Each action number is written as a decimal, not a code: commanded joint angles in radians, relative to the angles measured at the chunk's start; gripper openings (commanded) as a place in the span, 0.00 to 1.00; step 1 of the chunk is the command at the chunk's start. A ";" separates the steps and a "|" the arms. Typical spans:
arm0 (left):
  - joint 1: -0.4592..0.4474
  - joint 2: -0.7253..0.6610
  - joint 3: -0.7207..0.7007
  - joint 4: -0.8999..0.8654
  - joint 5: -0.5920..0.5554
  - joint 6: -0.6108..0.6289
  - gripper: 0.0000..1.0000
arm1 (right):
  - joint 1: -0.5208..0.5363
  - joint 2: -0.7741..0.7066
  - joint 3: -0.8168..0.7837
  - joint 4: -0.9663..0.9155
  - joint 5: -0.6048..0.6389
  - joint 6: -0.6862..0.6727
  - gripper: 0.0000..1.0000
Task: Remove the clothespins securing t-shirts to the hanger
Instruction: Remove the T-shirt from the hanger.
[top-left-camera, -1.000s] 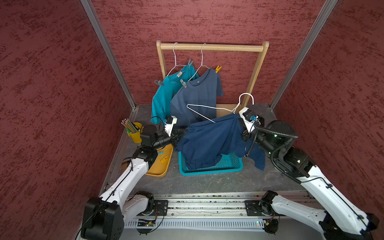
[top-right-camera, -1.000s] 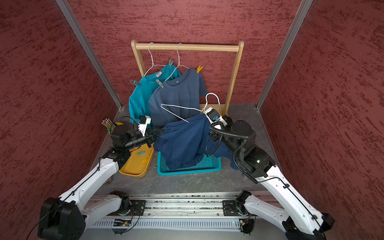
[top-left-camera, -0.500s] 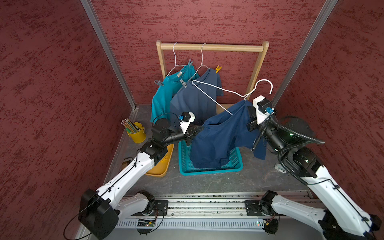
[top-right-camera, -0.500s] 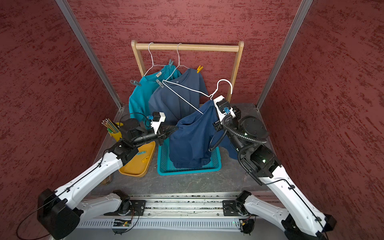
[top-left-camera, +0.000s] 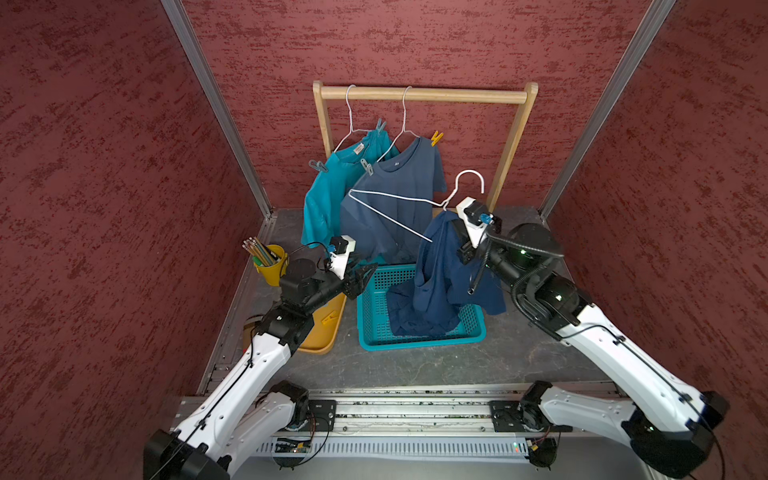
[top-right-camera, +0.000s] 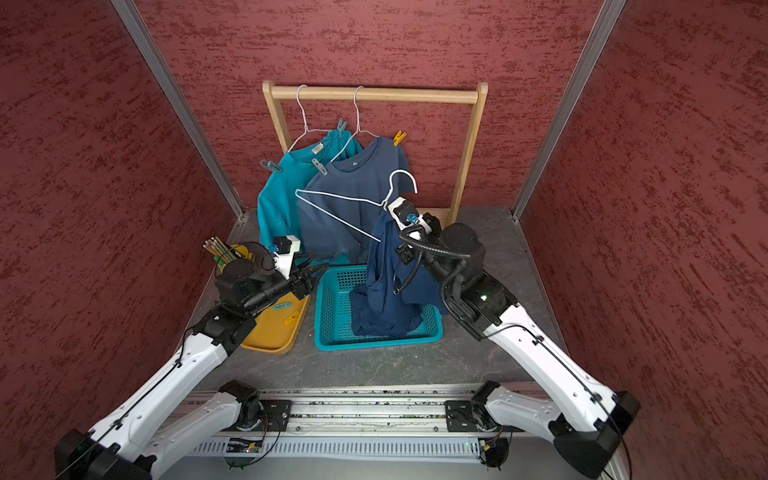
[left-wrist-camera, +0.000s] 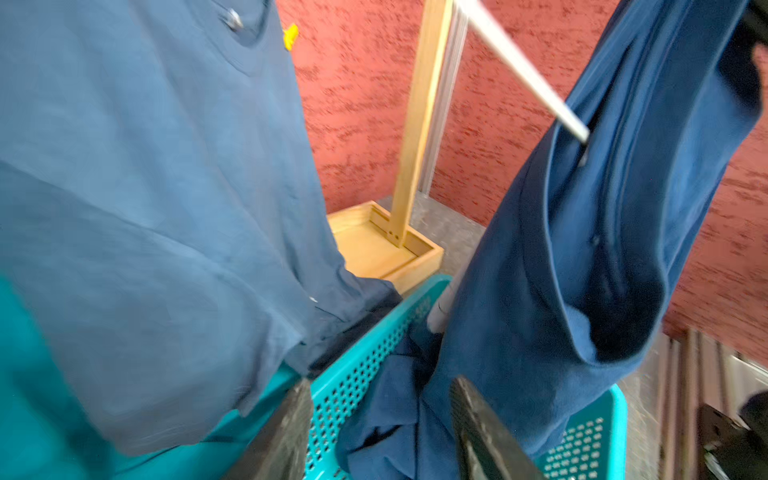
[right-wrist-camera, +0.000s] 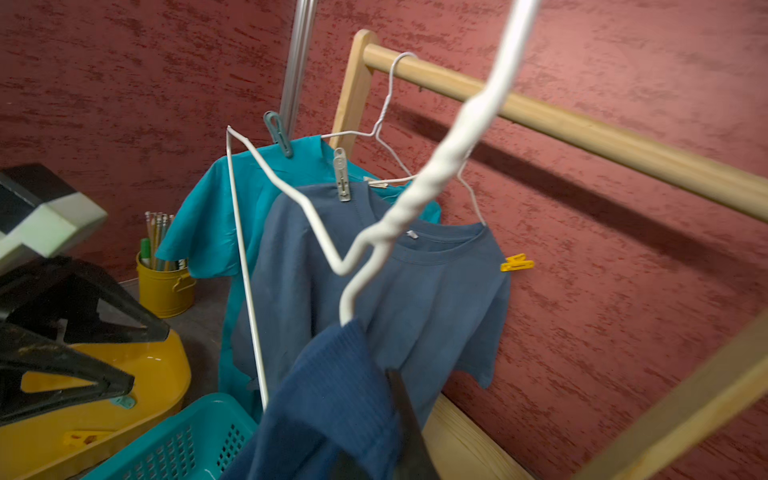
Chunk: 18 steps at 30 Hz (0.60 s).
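While my right claw clenches the white wire hanger (left claw released), four small plastic clothespins are left, upper centre.

Matt cloth t-shirts, smooth wooden rack

Navy t-shirt and teal basket stand before the slate t-shirt.

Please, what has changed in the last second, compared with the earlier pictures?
The left gripper opened, let go of the navy t-shirt and drew back slightly; the freed side dropped into the teal basket. The right gripper stays shut on it at the white hanger. The teal t-shirt and slate-blue t-shirt did not move.
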<state>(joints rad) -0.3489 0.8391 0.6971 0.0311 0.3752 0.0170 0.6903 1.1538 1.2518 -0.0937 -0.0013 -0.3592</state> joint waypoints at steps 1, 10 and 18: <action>0.025 -0.090 -0.031 -0.075 -0.120 0.022 0.55 | 0.001 0.053 0.004 0.094 -0.198 0.005 0.00; 0.091 -0.340 -0.110 -0.116 -0.197 0.051 0.60 | 0.002 0.164 -0.129 0.191 -0.318 0.076 0.00; 0.085 -0.166 0.002 -0.088 0.149 0.140 0.60 | 0.002 0.227 -0.221 0.167 -0.473 0.095 0.00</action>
<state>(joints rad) -0.2592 0.5980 0.6353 -0.0620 0.3603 0.1093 0.6903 1.3769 1.0466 0.0261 -0.3622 -0.2832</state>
